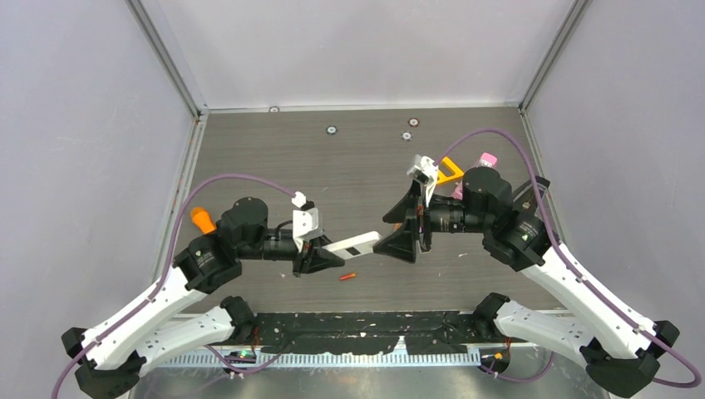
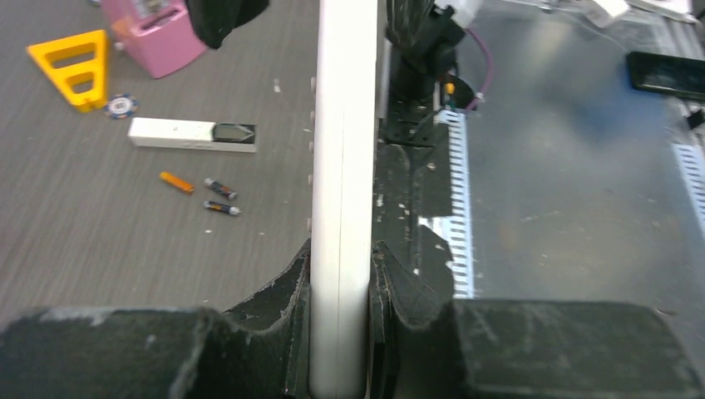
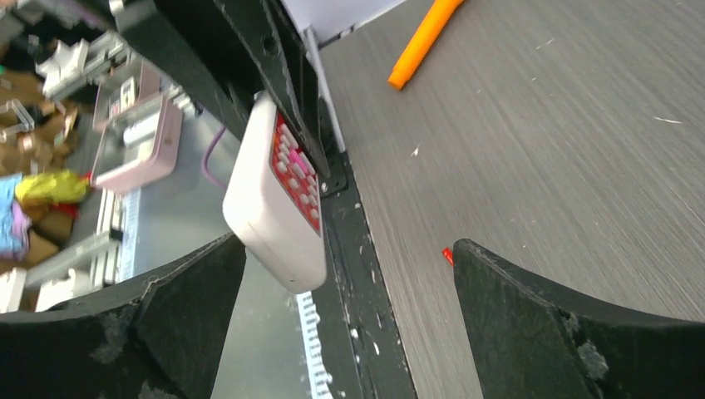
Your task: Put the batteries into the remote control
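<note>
**Left end effector clamps the remote; right one stands wide apart**

The left end effector (image 1: 318,258) is clamped on one end of the white remote (image 1: 353,245), its fingers (image 2: 291,283) pressed against the button face and the back. The remote is held off the bench (image 1: 274,158), over the middle of its near half, with its free end pointing at the right end effector (image 1: 384,233). That one has its fingers (image 3: 565,324) spread fully and holds nothing. The right wrist view shows the remote's red buttons and its free end just ahead of the gap; I cannot tell whether they touch.

A red battery (image 1: 347,276) lies on the bench close to the near edge, just in front of the remote. In the left wrist view an orange battery (image 2: 176,182), a dark battery (image 2: 220,189) and a second dark battery (image 2: 223,208) lie close together on the bench, just beside a white bar (image 2: 179,133) with a dark open end.

An orange stick (image 1: 202,219) lies by the left edge. A yellow triangle (image 1: 450,172) and a pink box (image 2: 158,37) sit toward the far right.
</note>
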Controlling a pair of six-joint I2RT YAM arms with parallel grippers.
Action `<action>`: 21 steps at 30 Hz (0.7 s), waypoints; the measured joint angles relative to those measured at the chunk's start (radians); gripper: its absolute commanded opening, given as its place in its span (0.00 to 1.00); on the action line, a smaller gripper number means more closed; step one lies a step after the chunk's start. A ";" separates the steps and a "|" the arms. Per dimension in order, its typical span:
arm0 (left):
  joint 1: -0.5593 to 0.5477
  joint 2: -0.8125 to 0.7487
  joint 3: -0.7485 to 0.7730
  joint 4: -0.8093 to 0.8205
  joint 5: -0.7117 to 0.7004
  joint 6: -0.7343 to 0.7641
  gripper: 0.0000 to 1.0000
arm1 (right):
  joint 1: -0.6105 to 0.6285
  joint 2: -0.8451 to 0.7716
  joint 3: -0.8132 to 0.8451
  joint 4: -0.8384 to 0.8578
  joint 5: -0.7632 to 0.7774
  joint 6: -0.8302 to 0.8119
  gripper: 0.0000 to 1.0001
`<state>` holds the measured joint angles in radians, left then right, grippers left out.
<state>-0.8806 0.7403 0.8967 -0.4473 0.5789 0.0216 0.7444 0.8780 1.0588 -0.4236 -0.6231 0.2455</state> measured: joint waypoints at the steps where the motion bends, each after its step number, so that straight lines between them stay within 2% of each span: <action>1: 0.000 0.008 0.011 -0.008 0.021 0.000 0.00 | 0.001 0.002 0.000 -0.010 -0.018 -0.019 0.98; 5: 0.001 0.061 0.062 -0.055 0.099 -0.007 0.00 | 0.017 0.021 0.015 -0.035 -0.080 -0.085 0.91; 7: 0.002 0.084 0.071 -0.071 0.122 -0.010 0.00 | 0.028 0.032 0.026 -0.035 -0.097 -0.104 0.83; 9: 0.003 0.098 0.072 -0.082 0.135 -0.011 0.00 | 0.035 0.042 0.034 -0.034 -0.105 -0.116 0.70; 10: 0.004 0.103 0.072 -0.089 0.142 -0.012 0.00 | 0.039 0.049 0.037 -0.034 -0.108 -0.119 0.59; 12: 0.004 0.107 0.074 -0.097 0.147 -0.014 0.00 | 0.042 0.058 0.039 -0.033 -0.114 -0.127 0.48; 15: 0.012 0.114 0.090 -0.122 0.142 -0.022 0.00 | 0.047 0.066 0.043 -0.034 -0.139 -0.134 0.38; 16: 0.012 0.116 0.096 -0.127 0.141 -0.026 0.00 | 0.047 0.066 0.045 -0.033 -0.148 -0.136 0.38; 17: 0.012 0.117 0.101 -0.130 0.141 -0.031 0.00 | 0.048 0.065 0.046 -0.031 -0.156 -0.137 0.43; 18: 0.012 0.117 0.103 -0.132 0.142 -0.036 0.00 | 0.048 0.066 0.048 -0.026 -0.166 -0.135 0.48; 19: 0.012 0.117 0.105 -0.133 0.145 -0.040 0.00 | 0.048 0.066 0.048 -0.022 -0.172 -0.135 0.59; 21: 0.012 0.116 0.106 -0.130 0.151 -0.045 0.00 | 0.048 0.068 0.048 -0.021 -0.180 -0.132 0.67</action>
<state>-0.8688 0.8558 1.0023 -0.5774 0.7300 -0.0235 0.7929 0.9455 1.1072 -0.4442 -0.8032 0.1139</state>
